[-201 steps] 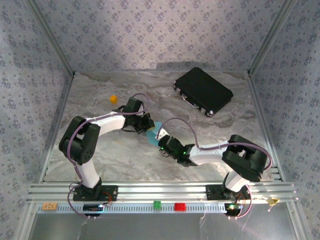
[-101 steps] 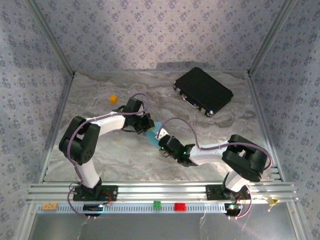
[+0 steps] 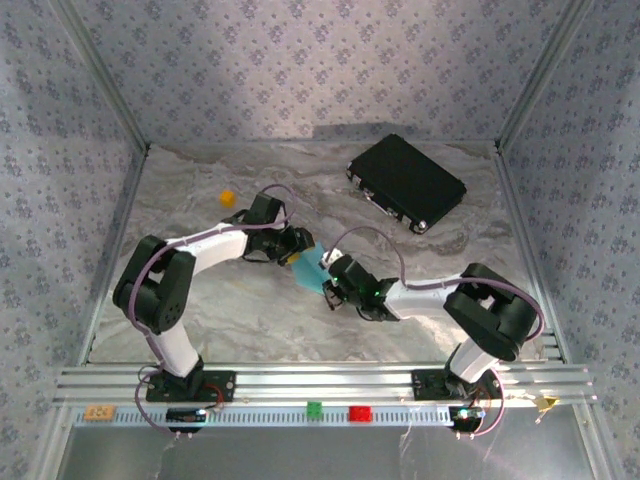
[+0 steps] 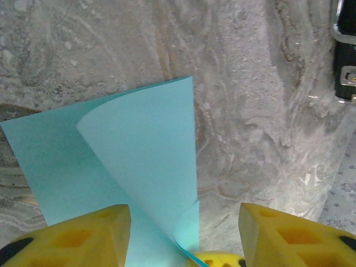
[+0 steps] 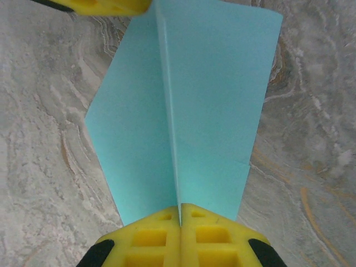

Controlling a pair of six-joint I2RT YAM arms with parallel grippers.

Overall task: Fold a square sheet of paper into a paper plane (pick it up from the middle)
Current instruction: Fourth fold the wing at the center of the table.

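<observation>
1. Marbled grey stone pattern covers the table [image 3: 250, 320], with both arms reaching in toward its middle.
2. Black and rectangular, a case [image 3: 407, 182] lies at the far right of the table, well apart from the arms. One corner of it shows at the upper right of the left wrist view [image 4: 346, 55].
3. Light-blue, the sheet of paper [image 3: 310, 270] sits near the table's middle, between the two grippers. It is folded along a crease. In the left wrist view one layer [image 4: 139, 161] curls up off the layer under it.
4. The left gripper [image 3: 297, 247] has its yellow fingers [image 4: 83, 233] standing apart. The paper's near edge lies between them without being pinched.
5. The right gripper [image 5: 179, 222] has its fingers pressed together, clamping the paper [image 5: 211, 100] on its crease at the near edge.
6. An orange cube [image 3: 227, 198] rests on the table to the far left, apart from everything else.
</observation>
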